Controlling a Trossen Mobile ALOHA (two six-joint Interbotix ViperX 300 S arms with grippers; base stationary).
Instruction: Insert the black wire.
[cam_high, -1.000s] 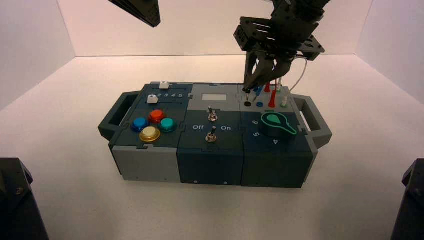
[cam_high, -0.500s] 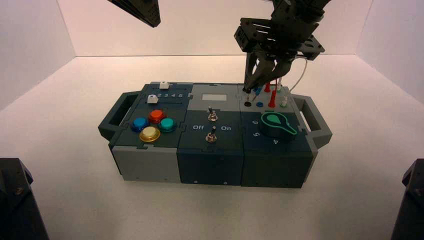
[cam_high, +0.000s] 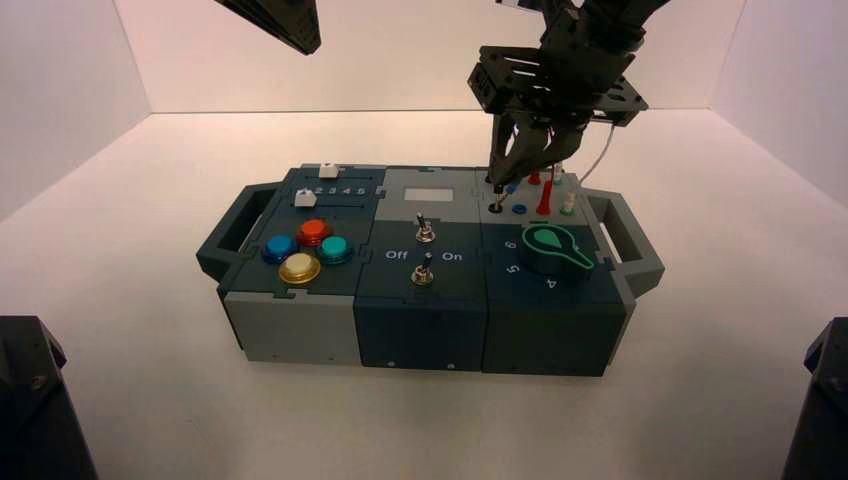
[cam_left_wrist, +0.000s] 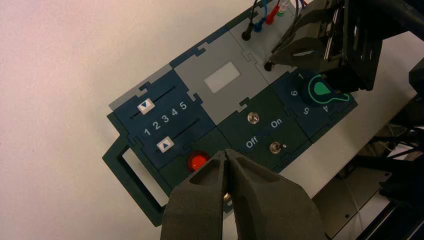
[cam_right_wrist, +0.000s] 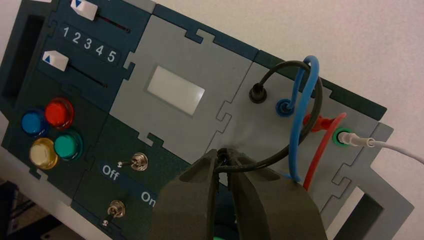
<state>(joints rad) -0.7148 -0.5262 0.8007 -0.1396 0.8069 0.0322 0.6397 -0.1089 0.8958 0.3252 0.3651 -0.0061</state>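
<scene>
The black wire (cam_right_wrist: 280, 155) loops up from one black plug (cam_right_wrist: 257, 93) seated in the far socket of the grey panel (cam_right_wrist: 240, 125). My right gripper (cam_right_wrist: 226, 156) is shut on the wire's other black plug. It holds that plug upright, tip down, right over the near black socket (cam_high: 495, 207). The left wrist view shows the right gripper (cam_left_wrist: 270, 64) with the plug (cam_left_wrist: 268, 66) against the panel. The fingers hide whether the tip is inside the socket. My left gripper (cam_left_wrist: 227, 155) is shut with nothing in it, hanging high over the box's button end.
A blue wire (cam_right_wrist: 305, 100), a red wire (cam_right_wrist: 325, 145) and a white wire (cam_right_wrist: 395, 147) are plugged in beside the black one. The green knob (cam_high: 548, 248) sits just in front of the sockets. Two toggle switches (cam_high: 424, 230), coloured buttons (cam_high: 300, 268) and sliders (cam_high: 327, 170) lie further left.
The right gripper has shifted and sunk slightly with the plug towards the near black socket. The left arm has not moved.
</scene>
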